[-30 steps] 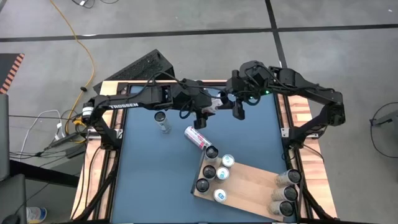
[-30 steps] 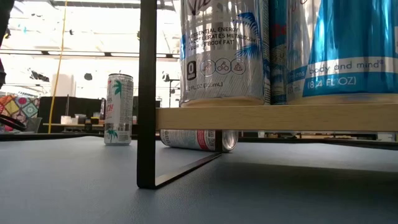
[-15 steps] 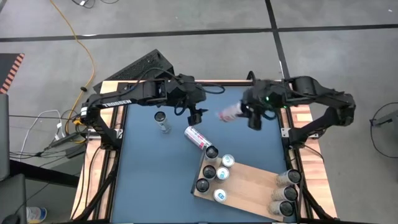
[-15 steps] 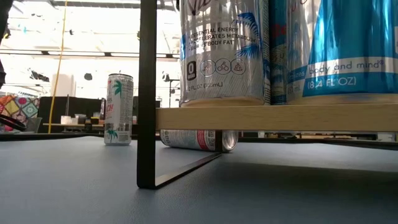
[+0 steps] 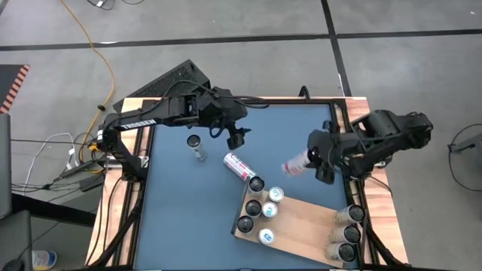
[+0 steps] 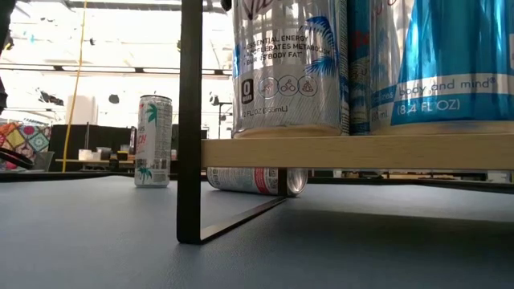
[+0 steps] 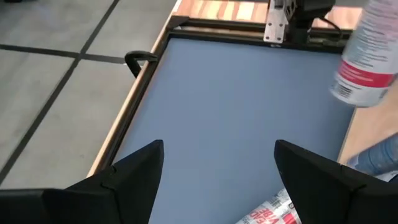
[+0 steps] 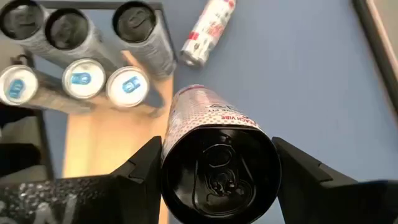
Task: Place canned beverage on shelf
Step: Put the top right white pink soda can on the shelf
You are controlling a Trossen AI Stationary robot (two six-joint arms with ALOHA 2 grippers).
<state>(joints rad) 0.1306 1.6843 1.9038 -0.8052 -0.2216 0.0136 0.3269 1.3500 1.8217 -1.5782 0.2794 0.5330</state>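
right gripper (image 5: 320, 159) carries a can (image 5: 295, 165) in the air beside the shelf (image 5: 305, 222).

the can, pink and white, is clamped between the right gripper's two fingers (image 8: 140, 167), tilted, above the blue tabletop (image 5: 181, 203) near the shelf's far edge. six cans stand grouped at one end of the wooden board and three more at the other end. a fallen can (image 5: 237, 166) lies on the table touching the shelf's corner, and one upright can (image 5: 196, 146) stands apart. the left gripper (image 5: 238, 140) hangs over the far part of the table, fingers spread and holding nothing.
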